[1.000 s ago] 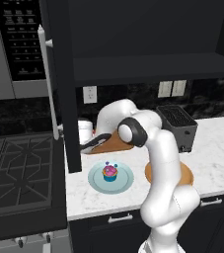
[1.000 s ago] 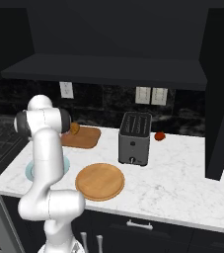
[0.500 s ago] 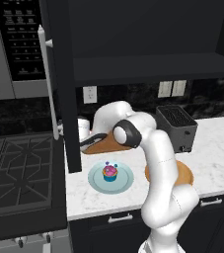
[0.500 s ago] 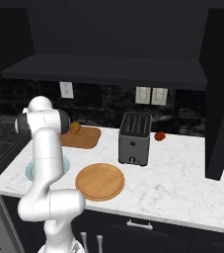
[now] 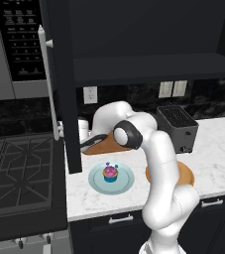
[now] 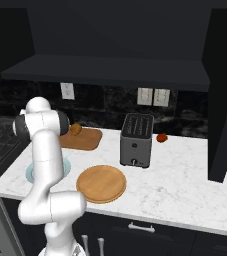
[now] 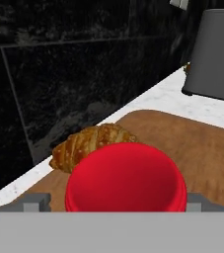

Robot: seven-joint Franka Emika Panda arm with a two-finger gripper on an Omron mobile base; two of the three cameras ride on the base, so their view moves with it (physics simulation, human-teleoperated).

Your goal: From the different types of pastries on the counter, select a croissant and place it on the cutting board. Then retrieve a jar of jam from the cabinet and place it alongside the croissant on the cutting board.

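Observation:
In the hand view the red jar of jam [image 7: 126, 180] sits between my fingers [image 7: 34, 201], standing on the near end of the brown cutting board [image 7: 202, 153]. My gripper [image 7: 114, 202] is open around it. The golden croissant [image 7: 91, 143] lies on the board right behind the jar, close to the black backsplash. In the left base view my gripper [image 5: 90, 143] hangs low at the board's left end [image 5: 106, 147]. The right base view shows the croissant [image 6: 75, 129] on the board [image 6: 87, 140]. The pink-frosted cupcake [image 5: 110, 173] stands on a pale blue plate [image 5: 121, 182].
A dark toaster [image 5: 177, 126] stands right of the board. A round wooden plate [image 6: 101, 183] lies near the counter's front edge. The open cabinet door [image 5: 59, 89] with its pale handle [image 5: 48, 84] hangs left of the gripper, above the stove [image 5: 20, 168]. A small red item [image 6: 161, 137] sits behind the toaster.
The arm has sunk a little and shifted left, bringing the gripper lower over the board's left end. Nothing else has moved.

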